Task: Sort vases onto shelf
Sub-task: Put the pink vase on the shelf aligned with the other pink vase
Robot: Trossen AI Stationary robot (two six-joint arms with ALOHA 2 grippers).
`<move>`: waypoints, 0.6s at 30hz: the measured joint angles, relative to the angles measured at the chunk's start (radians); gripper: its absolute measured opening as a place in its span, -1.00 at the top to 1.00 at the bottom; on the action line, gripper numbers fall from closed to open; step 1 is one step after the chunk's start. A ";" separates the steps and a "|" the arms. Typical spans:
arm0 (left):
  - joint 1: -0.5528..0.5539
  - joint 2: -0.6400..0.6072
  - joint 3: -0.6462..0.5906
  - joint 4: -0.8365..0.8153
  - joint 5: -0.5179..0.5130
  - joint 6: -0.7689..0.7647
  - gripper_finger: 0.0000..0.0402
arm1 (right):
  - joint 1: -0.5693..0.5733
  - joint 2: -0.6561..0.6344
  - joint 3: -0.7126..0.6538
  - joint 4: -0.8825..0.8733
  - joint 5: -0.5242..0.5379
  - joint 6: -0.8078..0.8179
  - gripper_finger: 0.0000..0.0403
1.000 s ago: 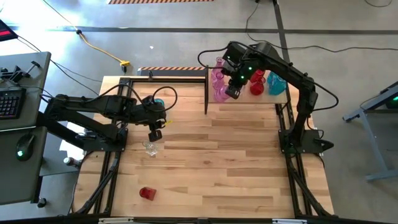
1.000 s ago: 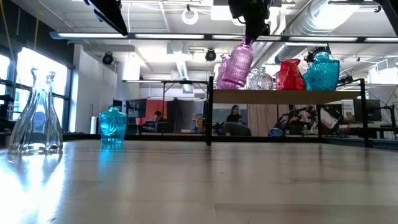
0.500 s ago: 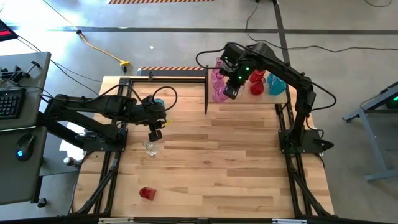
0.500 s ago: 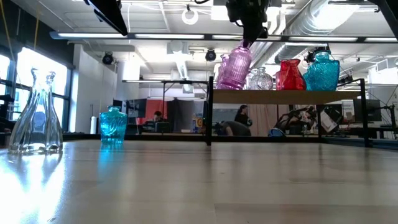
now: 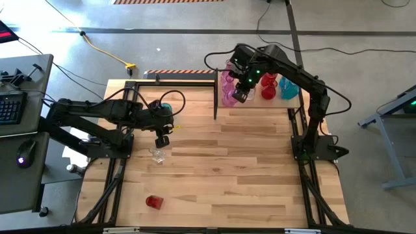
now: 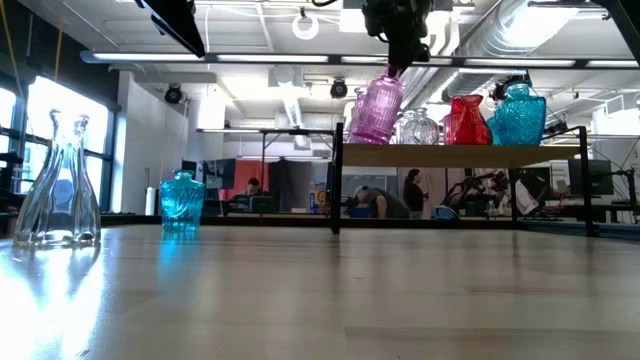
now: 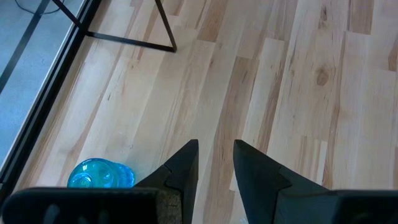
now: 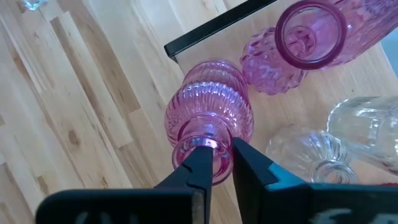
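Note:
My right gripper [image 8: 219, 163] is shut on a pink ribbed vase [image 8: 210, 112] at the left end of the shelf [image 6: 440, 155]. The vase also shows tilted in the low view [image 6: 378, 108]. More pink vases [image 5: 227, 81], clear ones [image 6: 418, 127], a red one [image 5: 268, 88] and a teal one [image 5: 288, 88] stand on the shelf. My left gripper [image 5: 161, 139] hangs open over the table's left part, above a clear vase [image 5: 156, 155] that stands on its base. Past the left gripper's fingers a teal vase [image 7: 99, 175] stands on the table. A red vase [image 5: 153, 201] lies near the front edge. My right gripper holds the pink vase by the rim of its mouth [image 8: 184, 149]. One finger [image 8: 198, 163] seems to be inside the mouth, the other [image 8: 249, 163] outside. The fingers come from above, slanting down. The vase hangs tilted, base toward the shelf top; whether it touches I cannot tell.
The shelf's black frame edge [image 8: 217, 28] and its front post [image 6: 338, 190] run close by the held vase. A tall clear vase stands at the table's left. The wide middle of the wooden table [image 5: 247, 162] is bare.

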 joint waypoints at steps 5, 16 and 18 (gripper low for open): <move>0.000 0.000 0.000 0.000 0.000 0.000 0.55 | 0.000 0.000 0.000 0.008 0.000 0.020 0.81; 0.000 0.000 0.000 0.000 0.000 0.000 0.55 | 0.000 0.009 0.000 0.041 0.012 0.042 0.75; 0.000 0.000 0.000 0.000 0.000 0.000 0.55 | 0.000 0.015 0.002 0.057 0.005 0.043 0.75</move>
